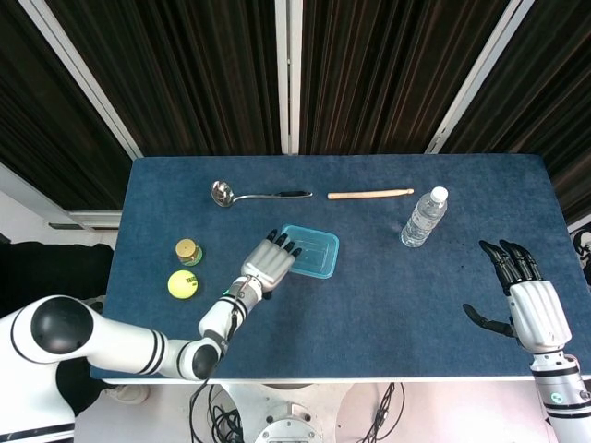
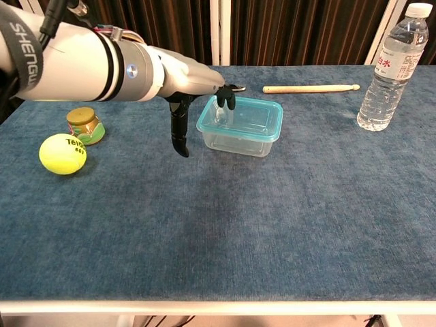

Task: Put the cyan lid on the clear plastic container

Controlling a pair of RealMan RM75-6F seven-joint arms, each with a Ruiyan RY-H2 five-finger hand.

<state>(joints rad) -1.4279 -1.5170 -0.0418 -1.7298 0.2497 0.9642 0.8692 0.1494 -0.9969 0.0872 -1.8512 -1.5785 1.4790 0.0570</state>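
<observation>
The clear plastic container (image 1: 310,251) sits near the middle of the blue table (image 1: 369,305), and the cyan lid (image 2: 240,118) already lies on top of it. Its long side runs left to right. The left hand (image 1: 269,265) is right beside the box's left end, with its fingers (image 2: 225,97) spread and reaching over the lid's near corner. It holds nothing. The right hand (image 1: 523,300) is far off at the table's right edge, fingers apart, holding nothing. So the left hand is much nearer for pressing the lid down.
</observation>
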